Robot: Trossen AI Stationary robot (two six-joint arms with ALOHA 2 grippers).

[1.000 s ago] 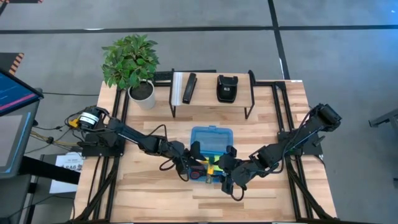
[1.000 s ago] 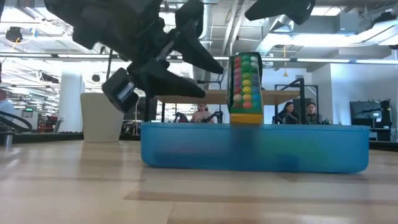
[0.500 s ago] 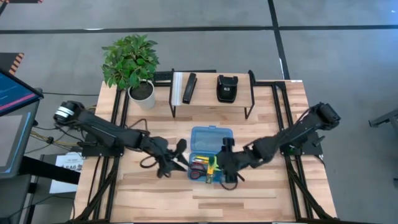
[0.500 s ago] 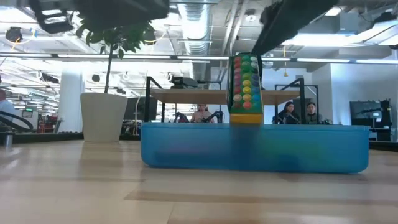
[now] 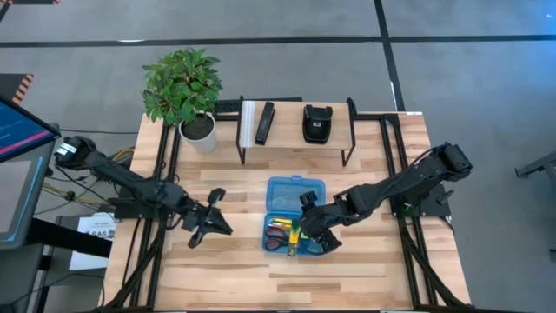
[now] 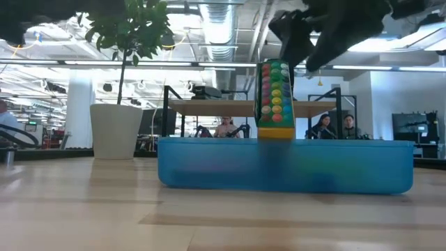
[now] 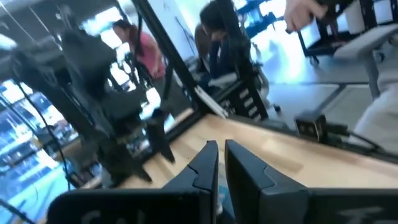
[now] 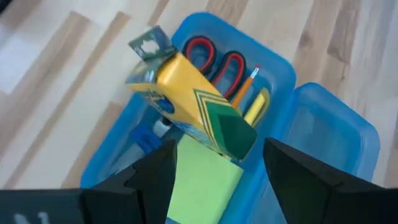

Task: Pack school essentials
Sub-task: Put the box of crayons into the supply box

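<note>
Left hand (image 5: 211, 223) clenched, empty, withdrawn from blue box (image 5: 294, 194); right hand (image 5: 314, 229) released above.

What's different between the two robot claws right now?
The left gripper is shut, its fingers nearly together; the right gripper is open, fingers spread wide.
The left gripper is out over bare wooden table, beside the blue box; the right gripper is over that box, above the crayon box and sticky-note pad.
Both are dark, two-fingered and hold nothing.
</note>
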